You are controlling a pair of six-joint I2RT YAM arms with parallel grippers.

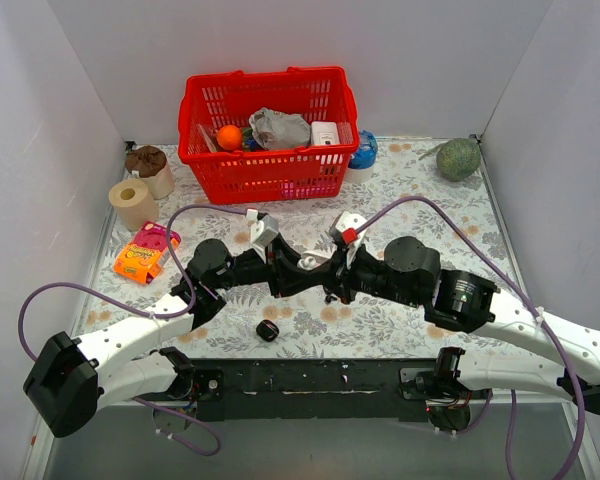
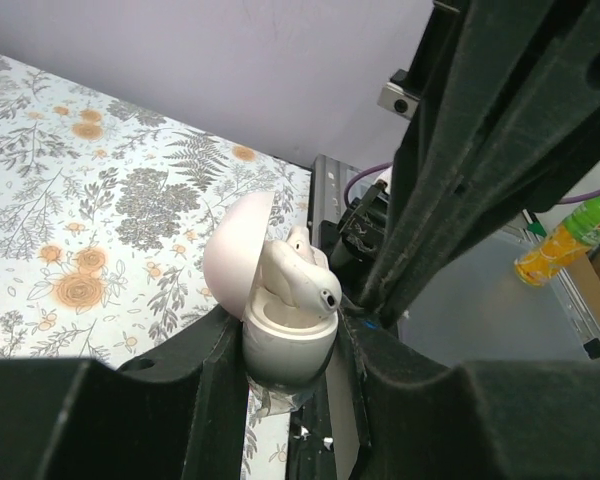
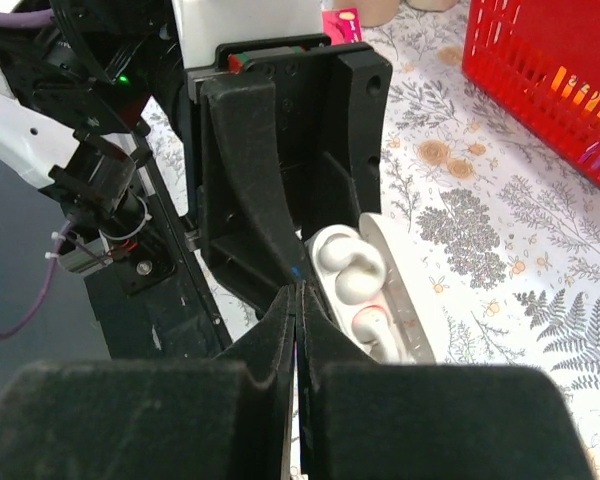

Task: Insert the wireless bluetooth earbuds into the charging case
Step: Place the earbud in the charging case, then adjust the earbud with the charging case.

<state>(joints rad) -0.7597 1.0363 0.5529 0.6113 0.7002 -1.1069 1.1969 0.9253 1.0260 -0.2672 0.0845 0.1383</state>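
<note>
Over the middle of the flowered table (image 1: 420, 200), the left arm (image 1: 130, 345) and right arm (image 1: 460, 295) are stretched toward each other well above the tabletop, wrists nearly level, so that their grippers meet tip to tip. A black rounded object (image 1: 268, 330) lies apart on the near side, untouched.

The left gripper (image 2: 290, 370) is clamped on the base of a white charging case (image 2: 280, 345), held upright with its lid (image 2: 235, 250) swung open to the left.

The right gripper (image 3: 298, 300) is pressed closed with nothing seen between the fingers, its tips just beside the case's open mouth; it is judged the nearer for any pressing move.

Two white earbuds (image 3: 352, 268) are seen in the sockets. One (image 2: 302, 275) stands proud and tilted, apparently not fully seated, its stem pointing down into the case.
</note>
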